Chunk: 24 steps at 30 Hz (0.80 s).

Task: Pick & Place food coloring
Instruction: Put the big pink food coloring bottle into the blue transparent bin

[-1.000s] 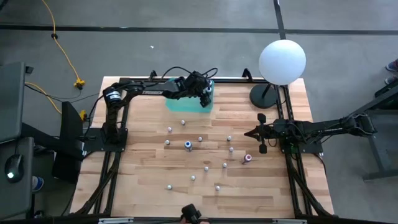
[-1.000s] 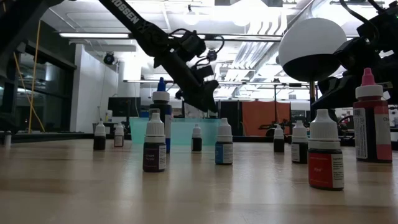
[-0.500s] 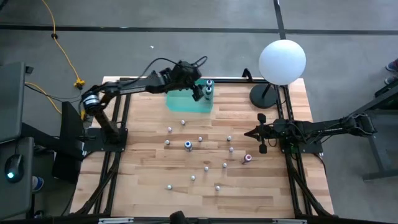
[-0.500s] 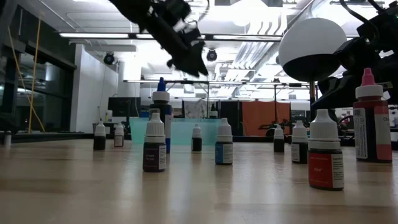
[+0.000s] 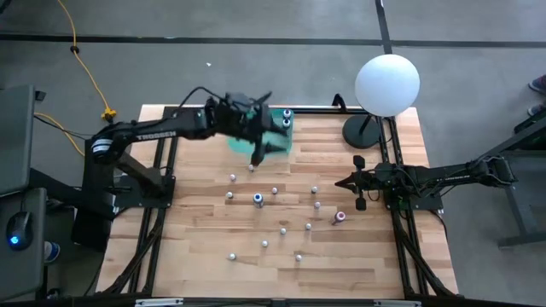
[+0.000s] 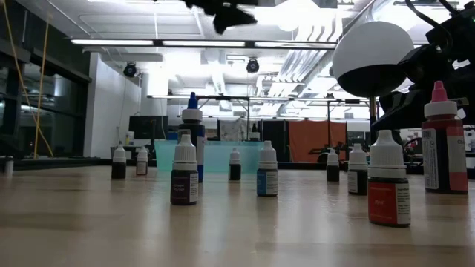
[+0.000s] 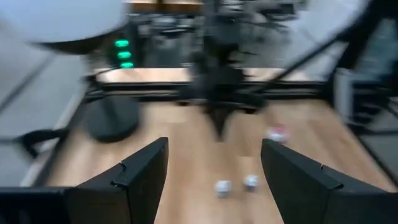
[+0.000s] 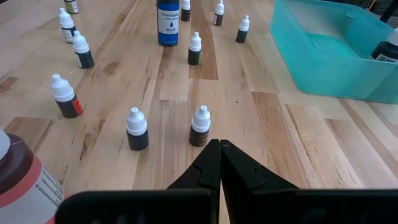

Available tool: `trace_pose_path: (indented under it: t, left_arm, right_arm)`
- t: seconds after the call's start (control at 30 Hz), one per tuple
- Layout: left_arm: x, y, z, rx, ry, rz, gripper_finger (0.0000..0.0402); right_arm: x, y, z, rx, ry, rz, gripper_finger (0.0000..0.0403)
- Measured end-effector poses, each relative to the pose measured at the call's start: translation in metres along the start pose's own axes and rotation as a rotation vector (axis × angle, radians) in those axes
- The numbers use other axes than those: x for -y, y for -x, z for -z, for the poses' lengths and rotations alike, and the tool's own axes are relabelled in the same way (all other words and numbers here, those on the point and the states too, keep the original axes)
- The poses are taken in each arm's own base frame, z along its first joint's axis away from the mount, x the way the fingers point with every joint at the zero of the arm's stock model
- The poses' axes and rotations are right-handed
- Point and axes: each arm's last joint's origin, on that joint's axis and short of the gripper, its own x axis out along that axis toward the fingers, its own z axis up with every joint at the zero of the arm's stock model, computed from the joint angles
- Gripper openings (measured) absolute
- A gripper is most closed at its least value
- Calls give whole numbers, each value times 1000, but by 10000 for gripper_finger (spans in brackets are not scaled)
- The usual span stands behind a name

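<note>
While left end effector [image 5: 258, 153] spread, empty | right end effector [image 8: 219, 163] pressed together | big bottle [image 8: 168, 22] reads "BLUE"

A robotics lab or workshop is showing here: a wooden worktop [image 5: 205, 256] framed by black rails is sitting on a bare concrete floor [image 5: 256, 60], a yellow cable [image 5: 85, 64] is trailing across it, and ceiling strip lights [image 6: 178, 42] are glowing over monitors.

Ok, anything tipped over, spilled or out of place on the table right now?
Nothing stands out. The small food coloring bottles all stand upright on the table, with no spill showing, and two bottles sit in the teal bin. The left pincer hangs open above the table.
</note>
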Motion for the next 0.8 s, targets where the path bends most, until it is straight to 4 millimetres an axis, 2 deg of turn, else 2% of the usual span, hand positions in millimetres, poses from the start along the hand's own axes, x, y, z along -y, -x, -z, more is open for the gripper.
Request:
trace_pose_path:
  t: [0.4,0.57,0.8]
  left_arm:
    - [79,-14,-2,-24,-124,238,250]
    - [93,-15,0,-47,-148,253,250]
    - [109,-12,21,-266,-163,225,250]
  right_arm:
    - [0,0,0,0,0,1,0]
    - [0,0,0,0,0,1,0]
    - [0,0,0,0,0,0,0]
